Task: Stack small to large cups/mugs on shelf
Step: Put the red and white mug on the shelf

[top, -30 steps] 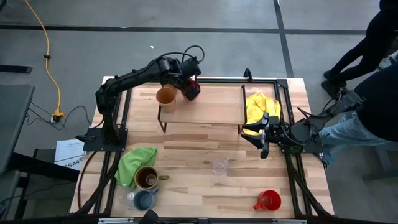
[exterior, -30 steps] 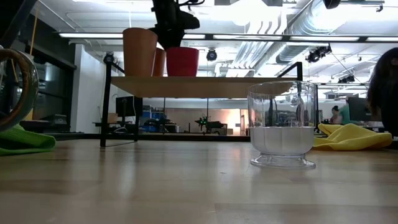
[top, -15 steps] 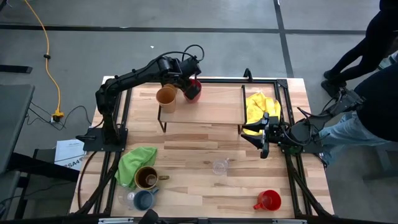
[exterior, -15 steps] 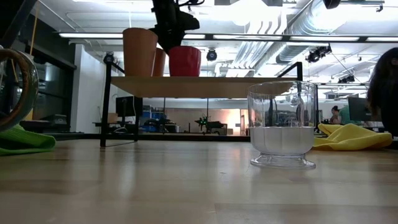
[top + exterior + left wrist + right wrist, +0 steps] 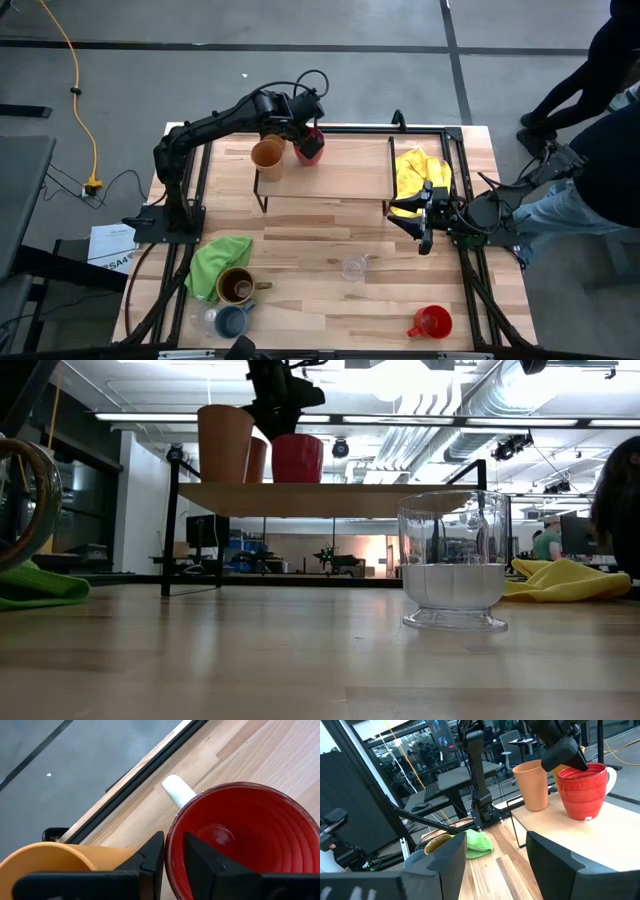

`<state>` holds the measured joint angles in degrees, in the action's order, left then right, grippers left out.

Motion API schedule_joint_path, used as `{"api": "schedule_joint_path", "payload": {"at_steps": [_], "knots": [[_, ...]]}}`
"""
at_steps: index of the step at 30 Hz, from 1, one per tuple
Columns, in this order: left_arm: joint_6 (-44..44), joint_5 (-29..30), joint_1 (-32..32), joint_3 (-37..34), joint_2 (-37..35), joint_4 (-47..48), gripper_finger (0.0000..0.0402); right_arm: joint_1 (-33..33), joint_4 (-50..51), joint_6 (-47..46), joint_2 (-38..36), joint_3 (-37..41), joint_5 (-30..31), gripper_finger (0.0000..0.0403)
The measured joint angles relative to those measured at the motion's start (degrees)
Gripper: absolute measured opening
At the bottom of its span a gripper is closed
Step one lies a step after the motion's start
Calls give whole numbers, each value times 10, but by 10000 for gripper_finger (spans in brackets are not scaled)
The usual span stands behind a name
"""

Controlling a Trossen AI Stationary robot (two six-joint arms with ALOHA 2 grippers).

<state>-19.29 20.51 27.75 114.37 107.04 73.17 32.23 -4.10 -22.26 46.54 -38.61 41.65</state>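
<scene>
High view: the left tool [image 5: 306, 137] stands at the shelf [image 5: 330, 180], at about 11 o'clock on the worktop [image 5: 330, 300], with its fingers [image 5: 150, 857] straddling the near rim of a red mug [image 5: 310, 145]. The left wrist view shows one finger outside the wall and one inside, set narrow, with a thin gap visible on each side; whether the pads have fully let go I cannot tell. The mug rests upright on the shelf, just beside the tan cup [image 5: 267, 154], white handle turned away from it.

Judgement: the step in hand is the release of this mug. Done well, the fingers should widen a little further, then lift straight up so neither drags the rim or tips the mug toward the tan cup.

The right tool [image 5: 425, 220] waits at 3 o'clock, jaws wide and empty, near the yellow cloth [image 5: 418, 172].

Outstanding items on the worktop: brown mug [image 5: 236, 286] and blue-grey mug [image 5: 232, 320] at 7 o'clock, clear glass [image 5: 352, 267] at centre, second red mug [image 5: 432, 322] at 5 o'clock.
</scene>
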Motion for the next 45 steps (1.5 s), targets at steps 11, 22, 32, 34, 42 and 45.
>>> {"api": "schedule_joint_path", "payload": {"at_steps": [11, 22, 32, 34, 42, 45], "knots": [[0, 0, 0, 0, -26, 1, 58, 0, 0, 1, 0, 0, 0, 197], [-15, -66, -9, 0, -65, -20, 56, 0, 0, -2, 0, 0, 0, 197], [-21, -186, -91, 0, -73, -77, 3, 0, 0, -9, 0, 0, 0, 197], [-22, -182, -112, 0, -63, -72, 2, 0, 0, -8, 0, 0, 1, 197], [-31, -46, -151, 0, -6, -76, 0, 0, 0, -8, 0, 0, 8, 197], [-37, -8, -151, 0, 12, -78, 0, 0, 0, -9, 0, 0, 8, 197]]}}
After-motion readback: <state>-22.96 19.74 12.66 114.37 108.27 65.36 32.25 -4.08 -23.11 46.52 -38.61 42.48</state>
